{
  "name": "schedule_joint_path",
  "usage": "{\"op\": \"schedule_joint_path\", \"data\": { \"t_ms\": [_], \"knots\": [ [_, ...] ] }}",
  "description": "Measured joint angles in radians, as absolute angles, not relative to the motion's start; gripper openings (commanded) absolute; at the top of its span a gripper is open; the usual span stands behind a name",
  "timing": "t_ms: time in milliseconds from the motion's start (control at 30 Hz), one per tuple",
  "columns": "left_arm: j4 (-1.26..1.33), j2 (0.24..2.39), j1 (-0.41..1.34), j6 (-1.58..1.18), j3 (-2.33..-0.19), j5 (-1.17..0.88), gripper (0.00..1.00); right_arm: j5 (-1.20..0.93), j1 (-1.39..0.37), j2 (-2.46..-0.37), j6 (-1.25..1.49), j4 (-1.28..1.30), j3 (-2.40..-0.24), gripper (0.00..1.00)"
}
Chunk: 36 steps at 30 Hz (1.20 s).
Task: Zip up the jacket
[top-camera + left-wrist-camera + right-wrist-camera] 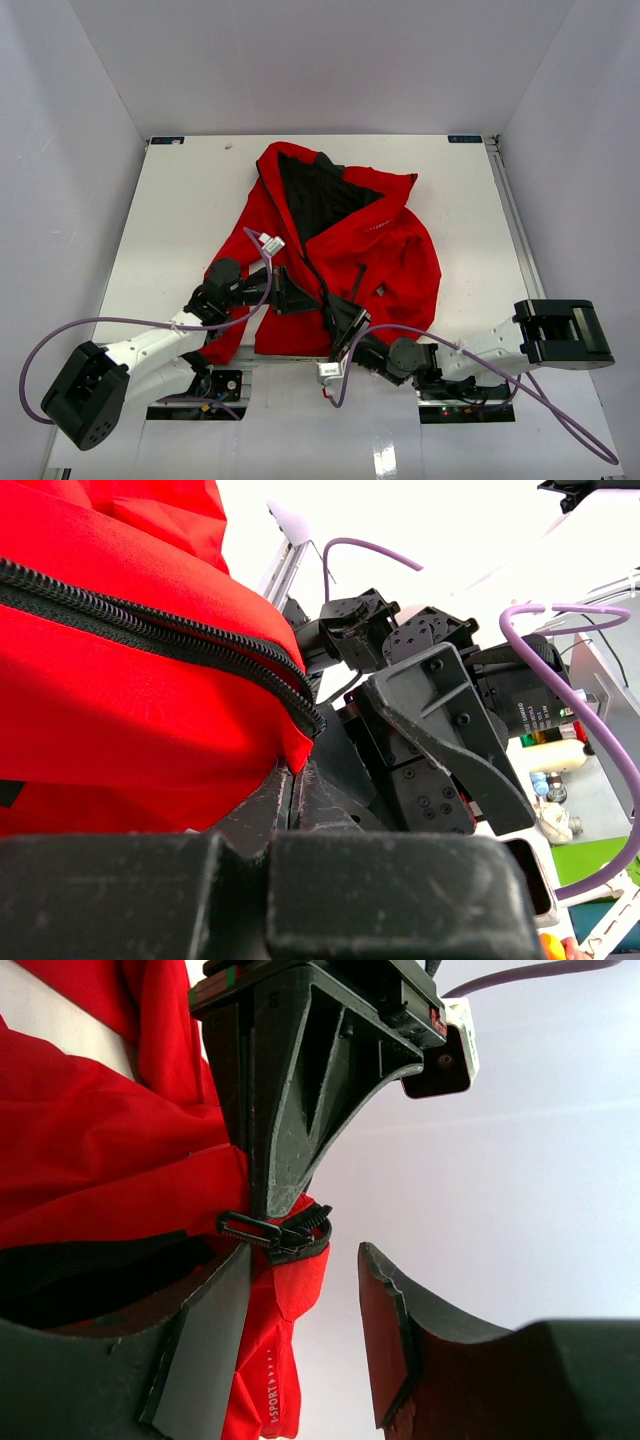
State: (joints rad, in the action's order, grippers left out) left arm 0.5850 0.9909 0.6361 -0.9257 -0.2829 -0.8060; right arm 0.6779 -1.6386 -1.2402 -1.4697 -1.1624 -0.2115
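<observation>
Two arms reach in low and meet at the near hem of the big red fabric jacket (340,260), hiding the zipper's bottom end from above. The jacket lies on the white tabletop (190,200), hem by the near edge, with tabletop showing on both sides. The left end effector (292,785) is clamped on the hem. The right end effector (305,1255) is spread, with the black zipper pull (250,1228) at one fingertip.

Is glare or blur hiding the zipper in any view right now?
Top view: even light, one glare patch at the near edge of the table, jacket clear. Left wrist: zipper teeth sharp, background blown out white, own fingers dark and soft. Right wrist: zipper pull sharp against a washed-out backdrop.
</observation>
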Motion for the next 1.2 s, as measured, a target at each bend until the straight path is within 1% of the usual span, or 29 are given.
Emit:
{"op": "schedule_joint_path", "data": {
  "t_ms": [467,933,1200],
  "knots": [
    [0.585,0.991,0.635,-0.926,-0.283,-0.813,0.00,0.654,-1.639,-1.269,-1.474,-1.186,-0.212,0.52],
    [0.598,0.991,0.627,-0.926,-0.283,-0.819,0.00,0.632,-1.640,-1.240,-1.444,-1.203,-0.212,0.51],
    [0.605,0.991,0.627,-0.926,-0.283,-0.821,0.00,0.631,-1.640,-1.238,-1.436,-1.194,-0.212,0.49]
  ]
}}
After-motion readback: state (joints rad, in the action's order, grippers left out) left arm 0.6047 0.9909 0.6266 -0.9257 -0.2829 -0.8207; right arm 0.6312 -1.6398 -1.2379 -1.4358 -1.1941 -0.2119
